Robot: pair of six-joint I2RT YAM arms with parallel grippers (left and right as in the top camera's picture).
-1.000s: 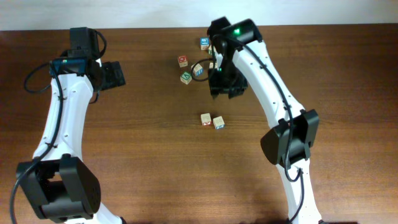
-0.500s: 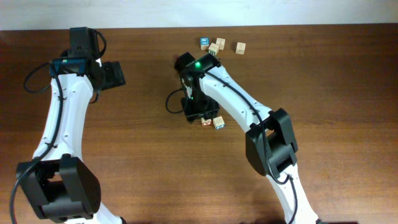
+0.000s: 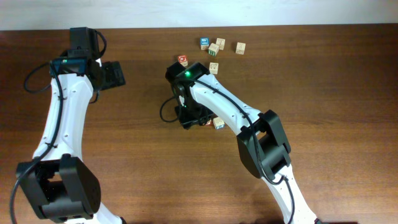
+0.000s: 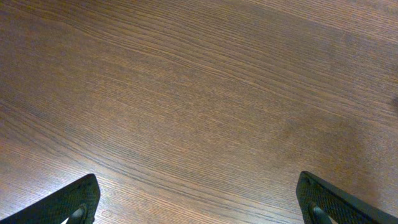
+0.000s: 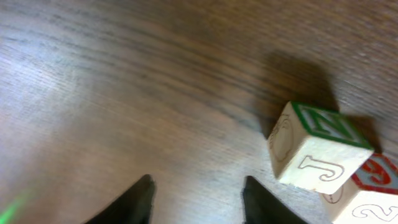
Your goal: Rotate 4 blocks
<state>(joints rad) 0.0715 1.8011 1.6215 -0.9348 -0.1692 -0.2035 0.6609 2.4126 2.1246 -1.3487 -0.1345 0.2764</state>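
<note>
Now | left gripper (image 4: 200, 208) wide apart, empty; right gripper (image 5: 196, 205) half-parted, empty; block (image 5: 314, 155) beside

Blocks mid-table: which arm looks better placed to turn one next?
Probably the right: the right tool hovers open just beside the green-topped block, while the left tool sits far off with no block near it.
</note>
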